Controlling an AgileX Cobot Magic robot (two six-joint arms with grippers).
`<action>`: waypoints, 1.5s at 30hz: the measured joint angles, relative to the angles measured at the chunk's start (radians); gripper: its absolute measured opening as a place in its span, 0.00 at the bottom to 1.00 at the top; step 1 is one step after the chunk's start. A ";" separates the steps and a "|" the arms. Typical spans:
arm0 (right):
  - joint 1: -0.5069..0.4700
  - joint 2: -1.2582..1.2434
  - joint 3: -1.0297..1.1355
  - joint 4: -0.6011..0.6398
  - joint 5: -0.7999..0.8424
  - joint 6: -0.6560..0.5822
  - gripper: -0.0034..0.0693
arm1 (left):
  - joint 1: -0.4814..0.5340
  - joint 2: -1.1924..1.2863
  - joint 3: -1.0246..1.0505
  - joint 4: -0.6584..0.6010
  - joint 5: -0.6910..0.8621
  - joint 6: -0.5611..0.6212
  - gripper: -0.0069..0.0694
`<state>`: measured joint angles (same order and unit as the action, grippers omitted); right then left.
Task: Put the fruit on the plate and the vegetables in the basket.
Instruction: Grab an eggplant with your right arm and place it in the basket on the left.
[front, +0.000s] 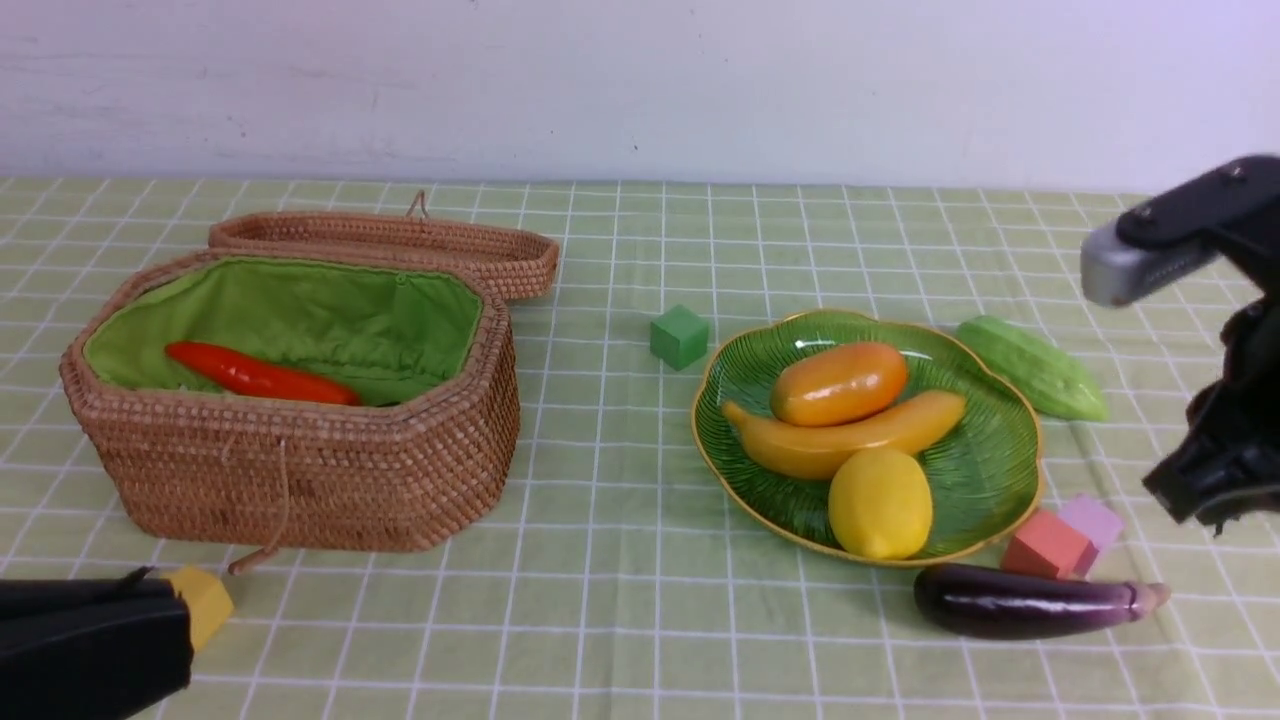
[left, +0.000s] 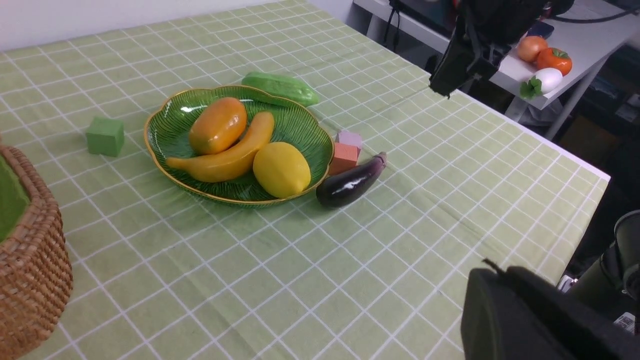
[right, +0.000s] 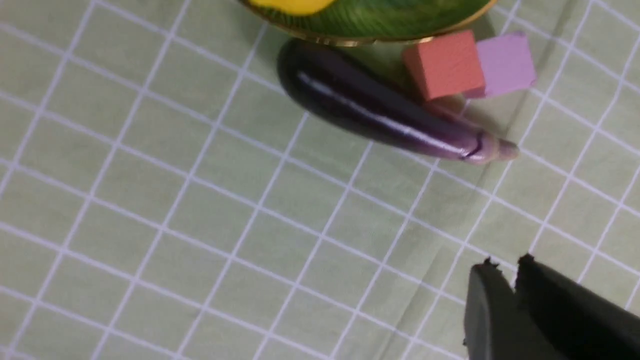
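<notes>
L gripper (front: 135, 590) shut, high at near-left corner, yellow cube (front: 203, 600) just beside its tip. R gripper (right: 506, 265) jaws barely parted, empty, hanging off the eggplant (front: 1030, 600) stem end, near table edge (left: 565, 150). Mango (front: 838, 383), banana (front: 850, 435), lemon (front: 880, 503) all on plate (front: 1000, 470). Red chili pepper in basket (front: 300, 480), lid (front: 400, 245) open behind it. Eggplant on cloth (front: 620, 600) by plate's near-right rim — red cube (front: 1045, 543) and purple cube (front: 1092, 520) btwn them. Gourd (front: 1035, 367) at far-right rim. Wide open lane btwn basket and plate — green cube (front: 679, 336) at its far end.
</notes>
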<state>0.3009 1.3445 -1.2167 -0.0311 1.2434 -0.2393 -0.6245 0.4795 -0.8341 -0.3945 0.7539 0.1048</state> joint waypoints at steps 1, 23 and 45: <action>-0.009 0.018 0.028 0.020 -0.012 -0.078 0.28 | 0.000 0.000 0.000 0.000 0.001 0.000 0.09; -0.013 0.313 0.248 0.103 -0.569 -0.728 0.75 | 0.000 0.000 0.000 0.000 0.043 0.001 0.10; -0.014 0.423 0.238 0.097 -0.512 -0.743 0.73 | 0.000 0.000 0.000 0.003 0.044 0.004 0.11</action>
<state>0.2867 1.7674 -0.9790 0.0654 0.7315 -0.9819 -0.6245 0.4795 -0.8341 -0.3915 0.7976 0.1084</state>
